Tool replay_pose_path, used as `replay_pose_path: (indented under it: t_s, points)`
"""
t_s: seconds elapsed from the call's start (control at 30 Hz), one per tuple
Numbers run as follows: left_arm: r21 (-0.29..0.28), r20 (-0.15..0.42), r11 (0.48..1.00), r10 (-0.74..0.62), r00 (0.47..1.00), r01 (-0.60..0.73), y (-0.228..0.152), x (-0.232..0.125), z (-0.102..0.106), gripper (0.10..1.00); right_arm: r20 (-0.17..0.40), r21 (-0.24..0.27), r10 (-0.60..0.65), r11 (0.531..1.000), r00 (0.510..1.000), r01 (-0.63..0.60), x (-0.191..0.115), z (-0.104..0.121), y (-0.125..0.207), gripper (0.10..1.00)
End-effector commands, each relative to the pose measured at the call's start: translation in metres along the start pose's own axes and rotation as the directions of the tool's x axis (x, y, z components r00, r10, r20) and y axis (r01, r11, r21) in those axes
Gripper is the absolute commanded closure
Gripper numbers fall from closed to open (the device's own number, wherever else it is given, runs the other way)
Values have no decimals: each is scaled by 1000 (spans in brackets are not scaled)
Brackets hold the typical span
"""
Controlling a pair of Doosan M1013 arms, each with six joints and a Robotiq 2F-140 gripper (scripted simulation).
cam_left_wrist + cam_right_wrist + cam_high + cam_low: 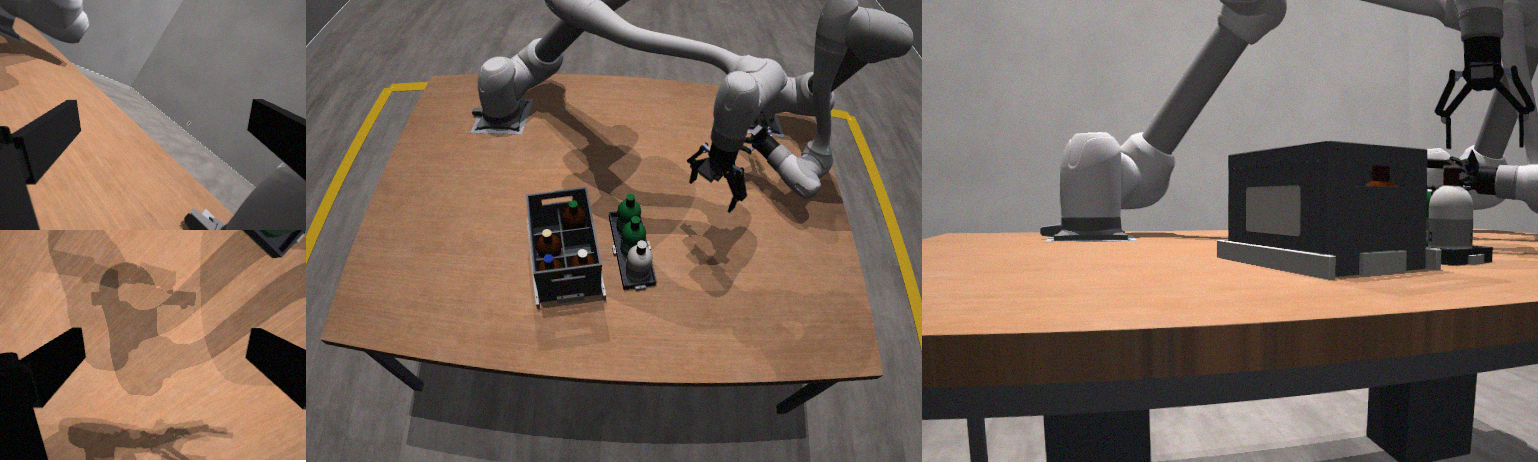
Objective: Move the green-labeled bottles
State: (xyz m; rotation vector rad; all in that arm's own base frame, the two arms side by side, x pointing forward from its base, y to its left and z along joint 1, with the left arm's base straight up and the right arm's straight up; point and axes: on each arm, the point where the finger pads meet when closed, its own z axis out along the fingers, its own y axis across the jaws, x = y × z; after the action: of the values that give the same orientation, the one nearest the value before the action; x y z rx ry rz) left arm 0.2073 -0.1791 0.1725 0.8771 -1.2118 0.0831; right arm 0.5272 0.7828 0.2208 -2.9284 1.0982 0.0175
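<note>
The crate [546, 288] [1374, 220], at left in the top view, stands level. Four of its six slots are filled:
- 1 o'clock: amber bottle with green cap [574, 216].
- 9 o'clock: amber bottle with cream cap [548, 245].
- 7 o'clock: amber bottle with blue cap [549, 266].
- 5 o'clock: amber bottle with white cap [582, 261].

The slots at 11 and 3 o'clock are empty.

The tray [619, 267] [1483, 254] [274, 252] lies at the crate's 3 o'clock, flat and apart from it. It holds three upright bottles: the far green bottle [629, 209] at 12 o'clock, the near green bottle [634, 233] in the middle, and the white bottle [639, 262] [1450, 212] at 6 o'clock. Label faces are not legible; the two green bottles are judged to be the targets.

The right gripper [712, 194] [1485, 145] [165, 343] hangs at the tray's 2 o'clock, fingers wide apart, nothing between them. The left gripper [748, 137] [164, 115] is farther off toward 1 o'clock, also spread and unloaded.

Status: transfer appears not to have begun — two targets remain, and two slots match them. Remaining work: seat each green bottle upright; leave the white bottle on the tray — and both holders undisturbed.
</note>
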Motion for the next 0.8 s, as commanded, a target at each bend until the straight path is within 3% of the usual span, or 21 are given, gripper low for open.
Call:
replay_pose_path:
  t_s: [0.0, 0.1, 0.53, 0.6, 0.63, 0.77]
  points:
    - [0, 0, 1000, 0, 1000, 0, 0, 0, 0, 98, 1, 2, 0, 1000, 1000, 0, 0, -2, 0, 98]
    - [0, 0, 1000, 0, 1000, 0, 0, 0, 0, 98, 1, 2, -2, 1000, 1000, 2, 5, -3, 1, 98]
    - [0, 0, 1000, 0, 1000, 0, 0, 0, 0, 98, -7, 0, -65, 998, 998, 65, 177, -25, 62, 98]
    - [0, 0, 1000, 0, 1000, 0, 0, 0, 0, 98, -7, 0, -65, 998, 998, 65, 177, -25, 62, 98]
    - [0, 0, 1000, 0, 1000, 0, 0, 0, 0, 98, -8, -1, -79, 997, 997, 79, 210, -28, 79, 98]
    - [0, 0, 1000, 0, 1000, 0, 0, 0, 0, 98, -9, -2, -91, 996, 996, 91, 240, -32, 97, 98]
